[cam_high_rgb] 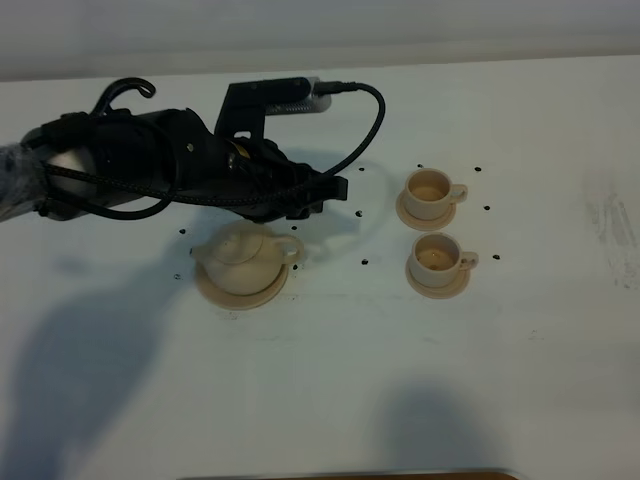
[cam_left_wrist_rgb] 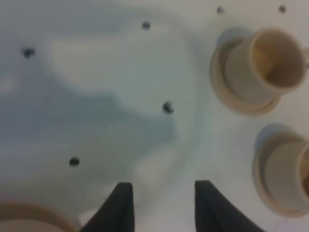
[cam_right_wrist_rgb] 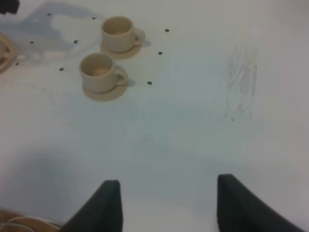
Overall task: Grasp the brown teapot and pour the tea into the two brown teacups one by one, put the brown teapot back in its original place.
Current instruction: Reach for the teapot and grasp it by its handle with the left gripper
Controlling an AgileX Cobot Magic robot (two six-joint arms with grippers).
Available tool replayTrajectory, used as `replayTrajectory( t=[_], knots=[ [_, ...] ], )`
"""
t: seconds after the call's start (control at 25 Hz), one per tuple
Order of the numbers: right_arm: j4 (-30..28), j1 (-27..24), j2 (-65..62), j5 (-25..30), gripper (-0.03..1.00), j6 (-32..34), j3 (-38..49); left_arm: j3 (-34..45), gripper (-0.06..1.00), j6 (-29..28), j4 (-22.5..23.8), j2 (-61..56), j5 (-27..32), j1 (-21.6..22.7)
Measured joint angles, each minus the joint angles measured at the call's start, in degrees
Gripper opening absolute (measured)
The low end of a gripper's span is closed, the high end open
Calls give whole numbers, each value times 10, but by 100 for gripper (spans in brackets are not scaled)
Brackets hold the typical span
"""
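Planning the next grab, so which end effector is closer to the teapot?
Left. The left end effector is just behind the teapot, by its handle, open and not touching. The right end effector is far off, to the near right of the cups.

A white table (cam_high_rgb: 320,380) carries small black dots (cam_high_rgb: 360,213) and a grey scuff (cam_high_rgb: 612,225).

Matt ceramic teapot (cam_high_rgb: 240,264) — smooth table (cam_high_rgb: 350,380)
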Motion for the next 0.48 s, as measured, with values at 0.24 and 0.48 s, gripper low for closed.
replayTrajectory(
  t=[0.24,0.48],
  knots=[
    [0,0,0,0,45,-1,0,0,29,-9,6,8,-4,0],
    [0,0,0,0,45,0,0,0,29,-17,9,15,-9,0]
  ],
)
